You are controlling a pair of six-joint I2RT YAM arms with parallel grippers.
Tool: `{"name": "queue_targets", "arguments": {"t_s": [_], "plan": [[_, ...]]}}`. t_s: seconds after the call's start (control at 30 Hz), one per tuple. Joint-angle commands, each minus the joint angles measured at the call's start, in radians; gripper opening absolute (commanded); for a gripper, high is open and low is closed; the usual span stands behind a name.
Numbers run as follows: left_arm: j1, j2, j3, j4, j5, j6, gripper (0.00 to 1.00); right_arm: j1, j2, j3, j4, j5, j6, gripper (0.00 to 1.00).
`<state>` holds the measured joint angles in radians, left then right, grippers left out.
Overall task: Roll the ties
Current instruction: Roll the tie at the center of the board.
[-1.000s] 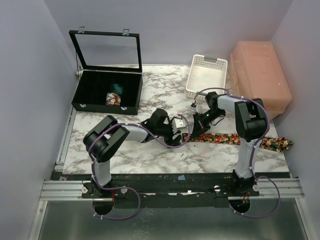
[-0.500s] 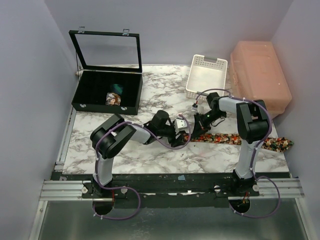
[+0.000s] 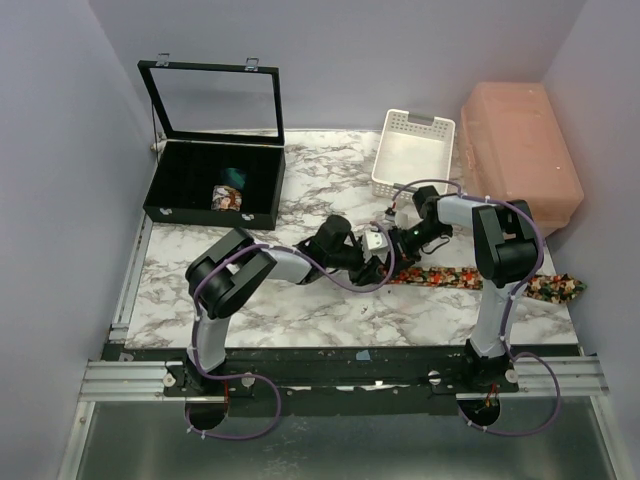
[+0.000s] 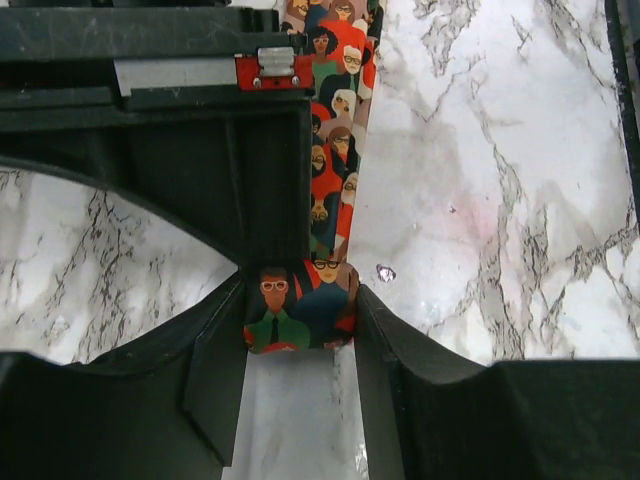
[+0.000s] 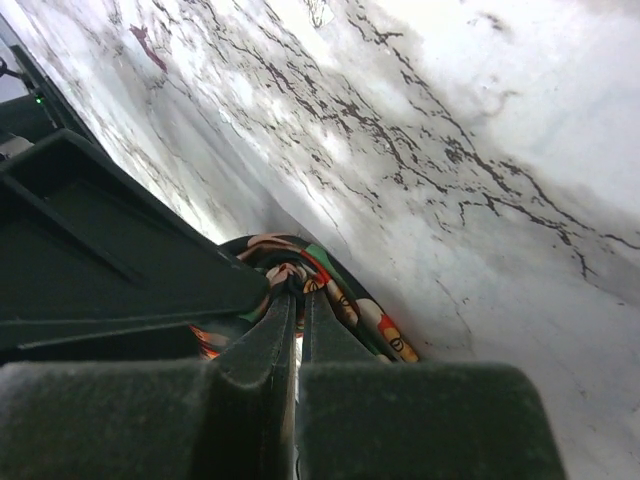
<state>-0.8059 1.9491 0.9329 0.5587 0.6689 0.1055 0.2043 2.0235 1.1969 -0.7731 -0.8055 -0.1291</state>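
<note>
A dark tie (image 3: 470, 277) printed with red and orange figures lies flat across the right of the marble table. Its left end is curled up where both grippers meet. My left gripper (image 3: 377, 256) reaches in from the left. In the left wrist view the tie (image 4: 335, 150) runs down into the left gripper (image 4: 300, 305), and both fingers press the sides of the curled end. My right gripper (image 5: 297, 298) is shut, pinching the inner fold of the tie (image 5: 360, 310) at its tips. Its black body (image 4: 200, 130) hides part of the curl.
An open black case (image 3: 215, 190) at the back left holds a rolled printed tie (image 3: 228, 197) and a teal one (image 3: 236, 176). A white slotted basket (image 3: 412, 152) and a pink lidded box (image 3: 522, 165) stand at the back right.
My left gripper has slid right to the tie's curled end and narrowed its jaws onto it. The right gripper stays shut in the same place.
</note>
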Motion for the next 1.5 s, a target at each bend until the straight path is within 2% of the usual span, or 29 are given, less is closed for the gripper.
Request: {"name": "queue_targets", "arguments": {"t_s": [0.0,0.37,0.6,0.73,0.87,0.93,1.1,1.27,1.33,1.4,1.47], "plan": [[-0.029,0.065,0.069,-0.057,-0.008,-0.007,0.41,0.021,0.029,-0.046,0.145,0.118,-0.018,0.01],[-0.027,0.122,0.043,-0.246,-0.196,0.177,0.39,0.021,-0.015,-0.076,0.152,0.016,0.005,0.01],[-0.025,0.076,0.020,-0.343,-0.217,0.244,0.28,-0.027,-0.030,0.008,0.003,0.022,-0.036,0.27],[-0.026,0.064,0.027,-0.398,-0.220,0.266,0.26,-0.055,-0.079,0.051,-0.091,-0.012,-0.064,0.40],[-0.026,0.068,0.059,-0.456,-0.220,0.269,0.26,-0.053,-0.121,0.043,-0.098,-0.120,-0.013,0.50],[-0.026,0.075,0.071,-0.472,-0.213,0.268,0.26,-0.038,-0.115,0.045,-0.075,-0.167,0.031,0.51],[-0.026,0.083,0.096,-0.497,-0.214,0.247,0.26,0.017,-0.072,0.055,-0.039,-0.140,0.040,0.49],[-0.026,0.079,0.100,-0.506,-0.218,0.252,0.26,0.024,-0.010,0.081,-0.058,-0.068,0.000,0.41],[-0.026,0.080,0.099,-0.510,-0.221,0.250,0.26,0.024,-0.005,0.091,-0.057,-0.034,-0.009,0.30],[-0.026,0.080,0.099,-0.512,-0.224,0.242,0.26,0.024,-0.005,0.095,-0.059,0.005,-0.018,0.11],[-0.026,0.078,0.099,-0.514,-0.225,0.240,0.26,0.023,-0.004,0.088,-0.072,0.042,-0.038,0.01]]}}
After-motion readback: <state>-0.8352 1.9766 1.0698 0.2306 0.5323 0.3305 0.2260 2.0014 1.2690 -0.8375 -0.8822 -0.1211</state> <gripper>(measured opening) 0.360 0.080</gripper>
